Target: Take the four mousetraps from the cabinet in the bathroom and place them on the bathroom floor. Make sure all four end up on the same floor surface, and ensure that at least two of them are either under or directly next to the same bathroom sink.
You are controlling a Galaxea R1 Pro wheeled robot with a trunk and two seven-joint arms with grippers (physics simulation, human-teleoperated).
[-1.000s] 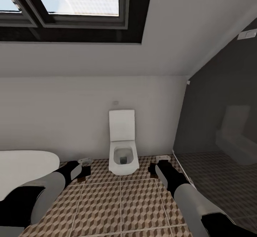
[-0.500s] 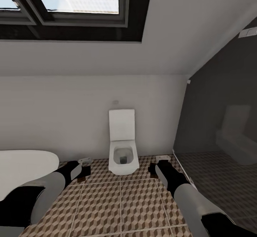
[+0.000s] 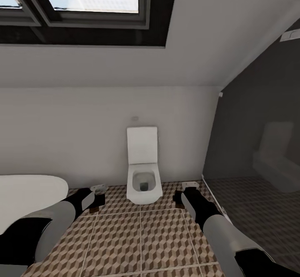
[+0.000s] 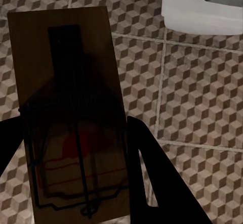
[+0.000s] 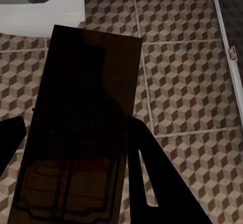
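Left gripper [image 4: 76, 148]: closed on a flat dark-brown wooden mousetrap [image 4: 68, 107] with dark wire parts and a red mark near its held end; black fingers [image 4: 152, 178] flank the board on both sides; hangs over the cube-patterned tile floor.
Right gripper [image 5: 71, 153]: clamped on a second dark-brown wooden mousetrap [image 5: 83, 128], board standing out beyond the black fingers [image 5: 147, 173]; held above the floor, near a white threshold strip [image 5: 223, 42].
Arms, head view: left gripper [image 3: 93, 200] and right gripper [image 3: 183, 197] low over the tiles, either side of the toilet.
Bathroom floor [image 3: 141, 235]: large square tiles with brown, beige and white cube print, thin grey grout.
Toilet [image 3: 143, 177]: white, lid raised, against the white wall.
Bathtub [image 3: 29, 195]: white rounded rim at far left.
Skylight [image 3: 87, 1]: dark-framed window in the sloped ceiling.
Glass panel [image 3: 258, 143]: dark, at right, with a faint reflection of the toilet.
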